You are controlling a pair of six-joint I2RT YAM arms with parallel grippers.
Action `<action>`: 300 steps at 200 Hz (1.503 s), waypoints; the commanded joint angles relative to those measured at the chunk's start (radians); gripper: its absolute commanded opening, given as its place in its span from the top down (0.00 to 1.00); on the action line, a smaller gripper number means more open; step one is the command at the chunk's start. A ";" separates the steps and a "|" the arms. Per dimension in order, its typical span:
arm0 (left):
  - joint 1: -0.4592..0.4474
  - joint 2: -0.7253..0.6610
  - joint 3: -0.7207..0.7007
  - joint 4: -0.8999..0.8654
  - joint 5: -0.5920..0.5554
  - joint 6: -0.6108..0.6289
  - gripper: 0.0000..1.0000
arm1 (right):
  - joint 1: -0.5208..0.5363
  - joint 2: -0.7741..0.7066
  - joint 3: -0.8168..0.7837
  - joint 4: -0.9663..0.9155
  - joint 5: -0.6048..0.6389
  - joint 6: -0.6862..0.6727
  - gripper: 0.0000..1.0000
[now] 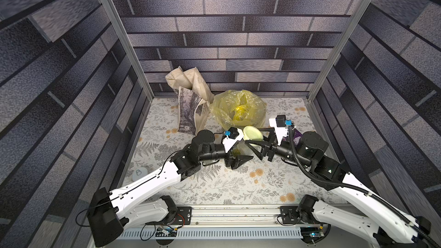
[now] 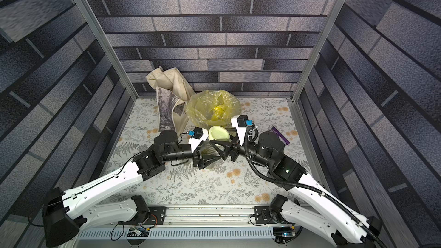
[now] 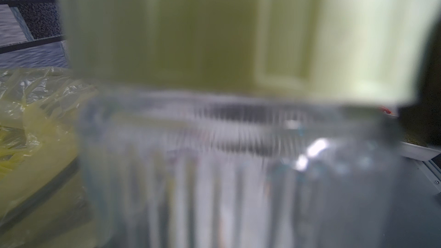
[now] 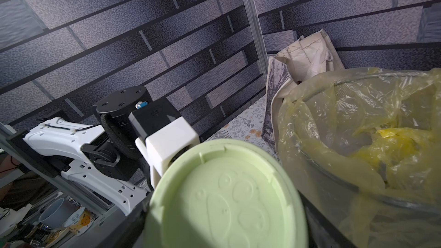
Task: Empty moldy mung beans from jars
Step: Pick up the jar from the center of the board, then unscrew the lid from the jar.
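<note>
Beside the lined bucket (image 1: 216,108), left jaws hold the ribbed jar (image 1: 240,150), mung beans (image 1: 236,153) showing inside; right jaws grip its green lid (image 1: 253,133). I'd keep the jar steady, twist, then lift the lid straight off.

tote (image 1: 191,113) and bagged bucket (image 1: 256,107) blocking the rear, near table (image 1: 238,187) open

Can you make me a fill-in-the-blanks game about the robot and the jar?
The left gripper holds the ribbed jar, and the right gripper grips its pale ____ lid.
The plastic bag behind them is ____.
The table shows grey ferns and orange ____.
Missing words: green, yellow, flowers.
</note>
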 commanded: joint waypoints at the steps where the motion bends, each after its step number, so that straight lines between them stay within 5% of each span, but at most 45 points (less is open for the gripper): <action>1: 0.006 -0.043 0.007 0.047 0.050 -0.030 0.38 | 0.006 -0.010 0.007 0.080 -0.037 -0.011 0.20; 48: 0.006 -0.056 0.003 0.029 0.008 -0.010 0.37 | 0.006 -0.008 0.009 0.072 -0.028 -0.008 0.02; 93: 0.006 -0.064 -0.004 0.021 -0.026 0.005 0.35 | 0.005 -0.007 0.017 0.046 0.007 -0.008 0.00; 167: -0.010 -0.066 -0.009 -0.015 -0.144 0.042 0.33 | 0.005 -0.052 -0.039 0.091 0.113 0.000 0.00; 256: -0.035 -0.049 0.003 -0.018 -0.197 0.056 0.34 | 0.006 0.060 0.027 0.047 0.042 0.017 0.19; 300: -0.037 -0.057 0.006 -0.026 -0.222 0.059 0.34 | 0.006 0.064 0.019 0.062 0.029 0.023 0.17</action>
